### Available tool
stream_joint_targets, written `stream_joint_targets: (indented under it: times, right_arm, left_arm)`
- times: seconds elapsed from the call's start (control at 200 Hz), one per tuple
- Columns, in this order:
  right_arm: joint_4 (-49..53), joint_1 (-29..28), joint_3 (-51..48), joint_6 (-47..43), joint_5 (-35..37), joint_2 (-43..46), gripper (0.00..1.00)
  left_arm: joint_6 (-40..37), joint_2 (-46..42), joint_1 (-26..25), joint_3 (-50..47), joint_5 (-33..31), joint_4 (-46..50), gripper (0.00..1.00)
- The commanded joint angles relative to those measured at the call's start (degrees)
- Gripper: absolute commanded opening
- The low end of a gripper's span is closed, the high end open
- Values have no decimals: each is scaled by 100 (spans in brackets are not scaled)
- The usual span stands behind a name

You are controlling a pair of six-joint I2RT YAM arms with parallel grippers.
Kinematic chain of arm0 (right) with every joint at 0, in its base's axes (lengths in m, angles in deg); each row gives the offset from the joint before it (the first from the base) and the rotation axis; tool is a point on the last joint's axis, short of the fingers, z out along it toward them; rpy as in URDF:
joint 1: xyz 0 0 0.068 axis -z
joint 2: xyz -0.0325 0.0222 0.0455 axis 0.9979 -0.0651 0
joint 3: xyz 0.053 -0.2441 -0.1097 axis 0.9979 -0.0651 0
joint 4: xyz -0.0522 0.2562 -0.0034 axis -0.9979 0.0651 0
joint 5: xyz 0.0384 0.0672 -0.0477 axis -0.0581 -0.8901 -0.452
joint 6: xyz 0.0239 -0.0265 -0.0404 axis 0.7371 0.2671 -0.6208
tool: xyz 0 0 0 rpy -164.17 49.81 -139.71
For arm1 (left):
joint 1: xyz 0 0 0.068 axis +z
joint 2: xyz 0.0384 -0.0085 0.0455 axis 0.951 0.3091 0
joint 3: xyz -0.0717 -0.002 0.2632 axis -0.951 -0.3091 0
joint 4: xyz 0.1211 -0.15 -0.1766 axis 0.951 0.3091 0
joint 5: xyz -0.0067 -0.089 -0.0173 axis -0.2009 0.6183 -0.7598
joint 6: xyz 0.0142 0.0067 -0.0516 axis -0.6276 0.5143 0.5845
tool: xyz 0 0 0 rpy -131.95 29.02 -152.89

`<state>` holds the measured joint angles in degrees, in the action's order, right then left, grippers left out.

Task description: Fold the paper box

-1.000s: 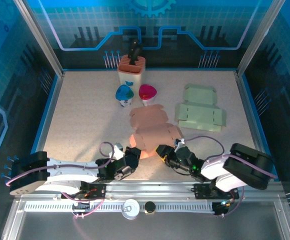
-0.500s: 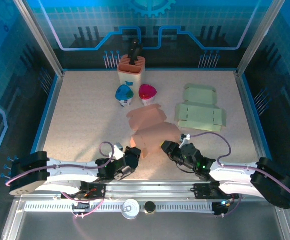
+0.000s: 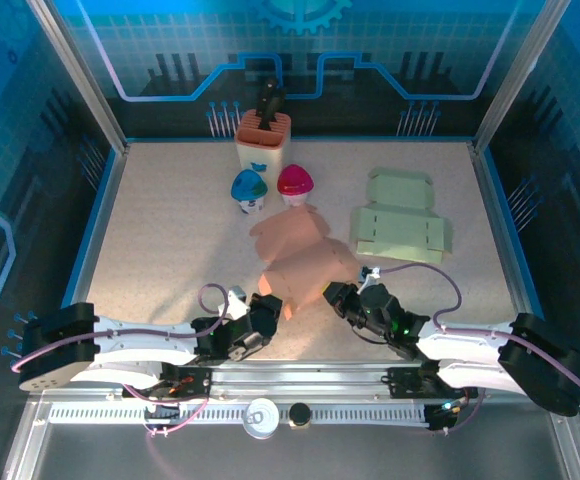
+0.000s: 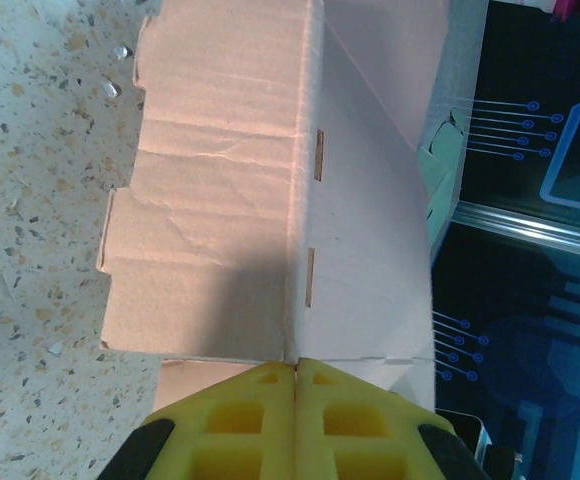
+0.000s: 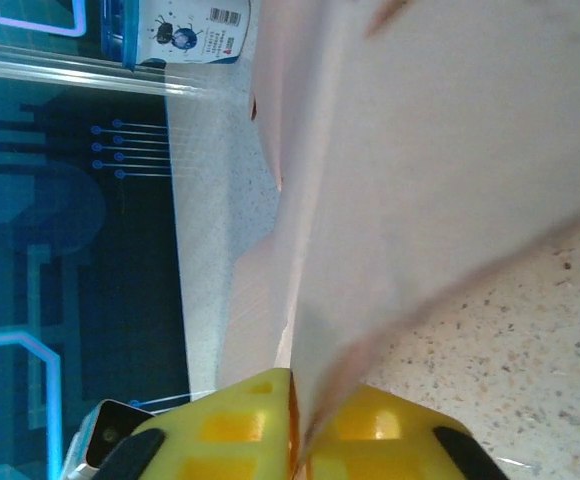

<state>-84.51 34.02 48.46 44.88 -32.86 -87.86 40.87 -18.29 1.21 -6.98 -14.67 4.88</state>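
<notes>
Cardboard, pale pink and creased: the paper box sits on the near middle of the table, partly lifted, with its panels tented along a fold line that has two small slots. My left claw is pinched tight on its near-left edge. My right claw is clamped on the near-right edge, yellow pads pressed together with the sheet between them. Just beyond the far flap stand a blue cup and a magenta cup, with an orange holder behind them. A flat green box blank lies to the right, near but apart.
</notes>
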Motion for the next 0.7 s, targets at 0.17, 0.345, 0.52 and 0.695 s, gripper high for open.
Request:
stream_joint_targets:
  times: [0.17, 0.345, 0.52, 0.695]
  right_arm:
    - [912, 131, 606, -169, 119, 525, 0]
    - [2227, 146, 1216, -515, 248, 1172, 0]
    - [3045, 245, 1935, -751, 55, 1300, 0]
    - [3251, 271, 2364, -929, -23, 1290, 0]
  left_arm:
    - [-665, -253, -15, 158, 408, -154, 56]
    - [-1513, -812, -14, 780, 623, 1084, 82]
    - [-2091, -1159, -19, 1584, 645, 2388, 87]
    - [-2244, -1313, -14, 2020, 558, 3165, 87]
